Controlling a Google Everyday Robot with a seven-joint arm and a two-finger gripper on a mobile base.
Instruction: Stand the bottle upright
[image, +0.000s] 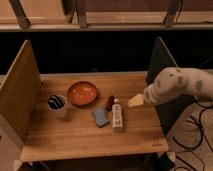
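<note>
The bottle (117, 116) lies flat on the wooden table (75, 135), slim and white with its narrow cap pointing to the back and dark print on its label. My gripper (135, 101) is at the end of the white arm (172, 85) that comes in from the right. It hovers just right of the bottle's cap end and well above the table, apart from the bottle.
A blue-grey sponge (100, 117) lies just left of the bottle. A small dark red object (110, 102) sits behind it. An orange bowl (82, 93) and a white cup (57, 104) stand further left. Upright panels (17, 90) flank the table on both sides.
</note>
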